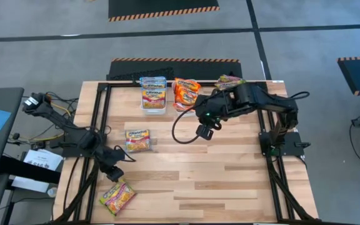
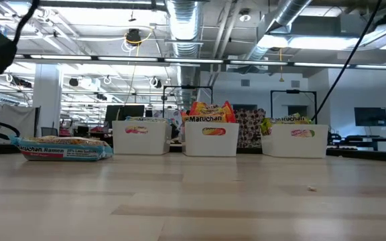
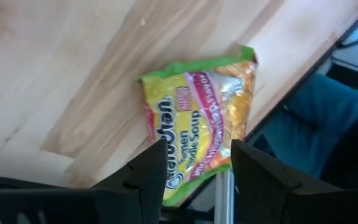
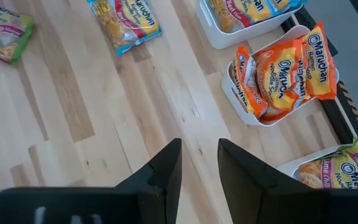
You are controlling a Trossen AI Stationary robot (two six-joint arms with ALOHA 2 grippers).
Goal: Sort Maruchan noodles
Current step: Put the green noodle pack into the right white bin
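I see even, bright overhead light from ceiling strip lamps (image 2: 79,57). The glossy green-edged packet (image 3: 197,124) shows glare, and the table (image 2: 193,214) blurs nearest the low camera.

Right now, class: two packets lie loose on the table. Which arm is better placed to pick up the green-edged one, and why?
The left. Its gripper hangs open directly over the green-edged packet at the table's near-left corner. The right gripper, open and empty, hovers near the bins.

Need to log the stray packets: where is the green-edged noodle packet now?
In the high view the green-edged noodle packet lies at the table's front left corner, near the edge, just below the left hand, apart from the blue-edged packet.
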